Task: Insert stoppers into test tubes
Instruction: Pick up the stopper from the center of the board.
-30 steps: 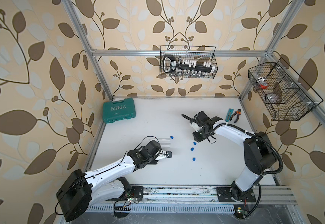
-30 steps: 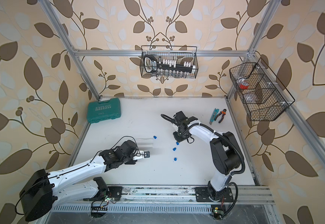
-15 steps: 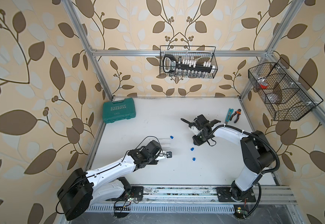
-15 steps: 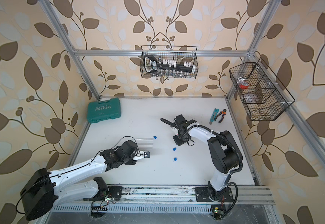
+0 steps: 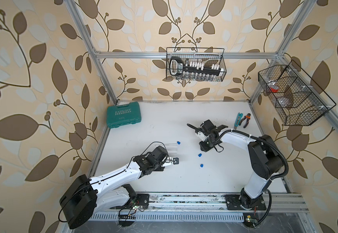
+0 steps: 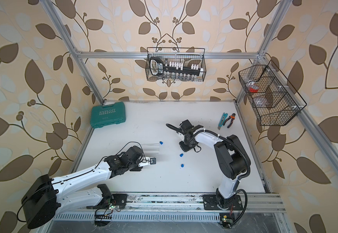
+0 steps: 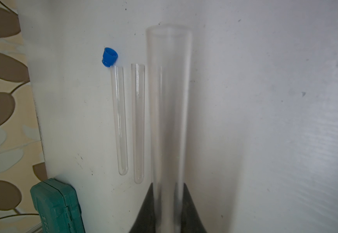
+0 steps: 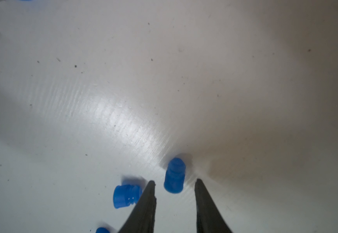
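My right claw [image 8: 175,180] has dropped astride a stopper [image 8: 174,175], part-open, gripping nothing yet; left claw [image 7: 167,187] stays clamped on a test tube [image 7: 169,100].

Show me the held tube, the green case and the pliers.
held tube [image 7: 169,100]: left wrist view, middle of its body.
green case [image 5: 123,114]: in a top view, lid centre.
pliers [image 5: 246,120]: in a top view, their middle.

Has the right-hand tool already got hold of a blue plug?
No, the right tool stands open, and the blue plug lies loose between its tips with a gap on each side.
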{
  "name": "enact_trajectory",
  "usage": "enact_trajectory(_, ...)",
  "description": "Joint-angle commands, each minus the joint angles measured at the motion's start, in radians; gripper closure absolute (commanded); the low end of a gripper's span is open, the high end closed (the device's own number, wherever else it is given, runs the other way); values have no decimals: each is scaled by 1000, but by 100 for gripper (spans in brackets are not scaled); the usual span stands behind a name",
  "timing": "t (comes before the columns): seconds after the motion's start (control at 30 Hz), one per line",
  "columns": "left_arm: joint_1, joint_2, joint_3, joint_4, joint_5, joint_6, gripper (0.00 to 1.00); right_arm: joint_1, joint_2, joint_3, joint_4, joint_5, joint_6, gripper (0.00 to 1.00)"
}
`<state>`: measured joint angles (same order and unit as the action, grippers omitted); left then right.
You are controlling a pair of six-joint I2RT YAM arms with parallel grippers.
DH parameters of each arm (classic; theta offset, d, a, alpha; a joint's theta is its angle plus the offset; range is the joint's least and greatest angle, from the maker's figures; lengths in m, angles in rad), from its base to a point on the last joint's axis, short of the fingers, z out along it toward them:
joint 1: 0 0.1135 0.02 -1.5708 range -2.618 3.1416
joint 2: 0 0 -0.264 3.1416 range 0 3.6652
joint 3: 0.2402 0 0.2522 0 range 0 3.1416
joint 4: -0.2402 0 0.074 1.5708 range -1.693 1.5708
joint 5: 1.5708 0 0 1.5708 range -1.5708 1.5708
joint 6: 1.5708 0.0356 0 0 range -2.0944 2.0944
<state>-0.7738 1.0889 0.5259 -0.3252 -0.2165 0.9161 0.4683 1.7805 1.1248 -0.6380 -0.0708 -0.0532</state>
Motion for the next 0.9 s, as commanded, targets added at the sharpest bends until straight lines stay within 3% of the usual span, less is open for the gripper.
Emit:
enact_trajectory(0.0,-10,2,33,9,11,-4,100,6,24,-17,1,6,-9,69)
enact_trajectory(0.87,-10,3,32,8,5,0,100,16,70,-30,-3,47,-14,79)
